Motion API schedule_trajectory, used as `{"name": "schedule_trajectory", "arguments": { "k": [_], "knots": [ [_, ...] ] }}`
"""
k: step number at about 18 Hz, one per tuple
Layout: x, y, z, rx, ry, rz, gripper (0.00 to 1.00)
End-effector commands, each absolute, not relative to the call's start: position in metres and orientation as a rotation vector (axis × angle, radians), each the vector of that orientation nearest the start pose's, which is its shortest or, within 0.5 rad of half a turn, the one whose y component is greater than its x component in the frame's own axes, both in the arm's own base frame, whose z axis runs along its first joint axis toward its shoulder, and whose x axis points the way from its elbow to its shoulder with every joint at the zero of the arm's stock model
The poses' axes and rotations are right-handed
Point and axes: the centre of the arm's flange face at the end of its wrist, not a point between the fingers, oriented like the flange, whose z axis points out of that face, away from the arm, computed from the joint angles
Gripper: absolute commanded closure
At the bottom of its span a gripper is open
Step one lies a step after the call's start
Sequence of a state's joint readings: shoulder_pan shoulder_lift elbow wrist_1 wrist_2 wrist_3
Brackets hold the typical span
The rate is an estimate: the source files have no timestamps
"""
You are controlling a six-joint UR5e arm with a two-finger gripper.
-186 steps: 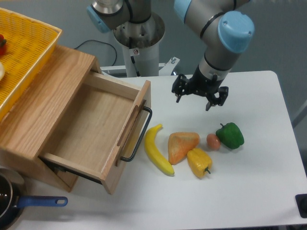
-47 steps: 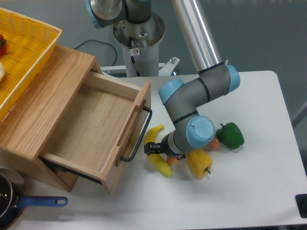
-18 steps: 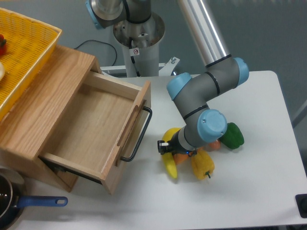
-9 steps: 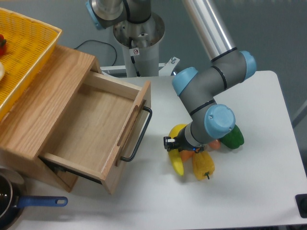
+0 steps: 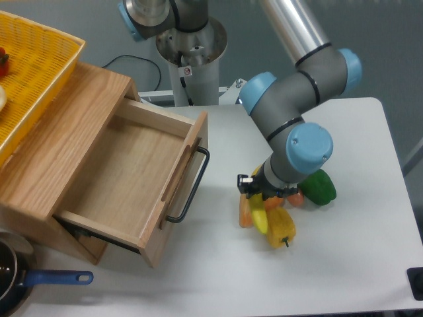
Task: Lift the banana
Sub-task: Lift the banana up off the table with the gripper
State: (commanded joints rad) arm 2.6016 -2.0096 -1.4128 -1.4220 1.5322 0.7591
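Observation:
The banana (image 5: pixel 259 219) is a slim bright-yellow piece hanging tilted under my gripper (image 5: pixel 255 192), which is shut on its middle. Its lower end points down over the orange wedge (image 5: pixel 245 212) and the yellow bell pepper (image 5: pixel 281 228). Its upper end is mostly hidden behind the wrist. The arm comes down from the upper right and covers part of the toy foods.
A green pepper (image 5: pixel 320 187) and a small orange-red piece (image 5: pixel 296 198) lie just right of the gripper. An open wooden drawer (image 5: pixel 132 172) with a black handle (image 5: pixel 192 191) stands to the left. A yellow basket (image 5: pixel 33 66) sits on the cabinet, and a blue-handled pan (image 5: pixel 53 277) is at the bottom left.
My gripper came down from the back, shut on the banana, and has carried it to the right, away from the drawer handle and over the orange wedge.

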Motion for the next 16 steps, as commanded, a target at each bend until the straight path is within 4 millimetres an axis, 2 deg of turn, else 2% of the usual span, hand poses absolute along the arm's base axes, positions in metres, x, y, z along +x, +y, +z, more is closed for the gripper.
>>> {"name": "schedule_trajectory", "arguments": {
  "k": [5,12,16],
  "knots": [
    [-0.479,0.441,0.36,-3.172,-0.198,-0.103,0.66],
    [-0.475,0.44,0.368,-3.161,-0.163,-0.094,0.66],
    [-0.471,0.44,0.364,-3.168,-0.161,-0.106,0.66]
  ]
}}
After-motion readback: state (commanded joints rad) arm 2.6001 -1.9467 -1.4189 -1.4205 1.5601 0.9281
